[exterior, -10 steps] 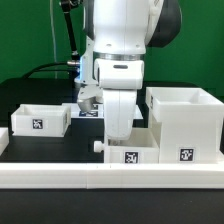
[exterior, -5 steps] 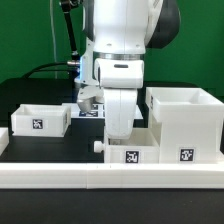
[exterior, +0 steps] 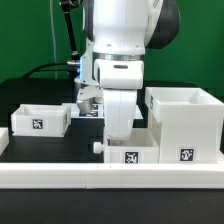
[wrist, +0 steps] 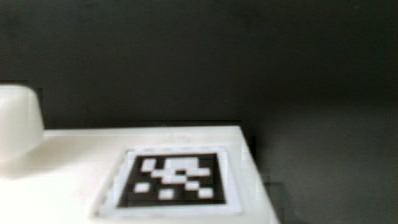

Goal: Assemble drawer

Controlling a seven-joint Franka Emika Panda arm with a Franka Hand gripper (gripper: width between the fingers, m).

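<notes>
Black tabletop [exterior: 50, 148], open gap between claw [exterior: 119, 134] and far tray [exterior: 40, 119]; tall case [exterior: 185, 125] just beside claw, opposite side. White tagged tray [exterior: 130, 155] beneath claw; claw opening cannot be told.

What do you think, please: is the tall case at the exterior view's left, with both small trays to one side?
Not quite: the exterior view shows the tall case at its right, not left. The left tray and middle tray do lie to one side.
</notes>
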